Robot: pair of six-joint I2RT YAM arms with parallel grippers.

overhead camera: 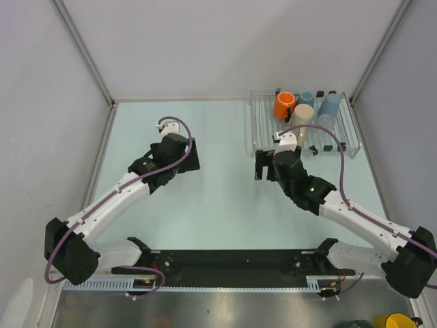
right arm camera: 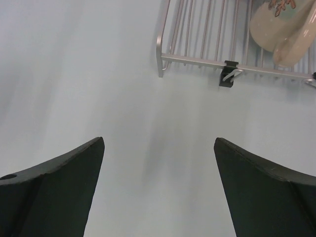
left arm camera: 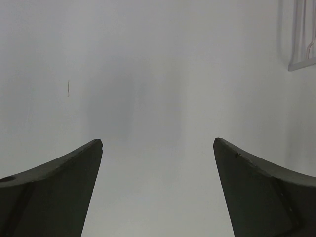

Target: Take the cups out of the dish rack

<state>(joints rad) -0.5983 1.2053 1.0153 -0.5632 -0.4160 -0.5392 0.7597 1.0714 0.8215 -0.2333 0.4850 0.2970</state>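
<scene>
The see-through dish rack (overhead camera: 268, 131) stands at the table's far right. At its far end it holds an orange mug (overhead camera: 283, 105), a teal-blue mug (overhead camera: 306, 98), a beige tumbler (overhead camera: 303, 115) and a light-blue cup (overhead camera: 330, 104). My right gripper (overhead camera: 266, 165) is open and empty over bare table, just left of the rack's near end. In the right wrist view the gripper (right arm camera: 158, 143) faces the rack's corner (right arm camera: 197, 34) and the beige tumbler (right arm camera: 279, 24). My left gripper (overhead camera: 172, 162) is open and empty over the table's middle left; it also shows in the left wrist view (left arm camera: 158, 143).
A yellow mug (overhead camera: 392, 321) sits off the table at the bottom right. Grey walls enclose the table on the left, back and right. A corner of the rack (left arm camera: 302, 39) shows at the top right of the left wrist view.
</scene>
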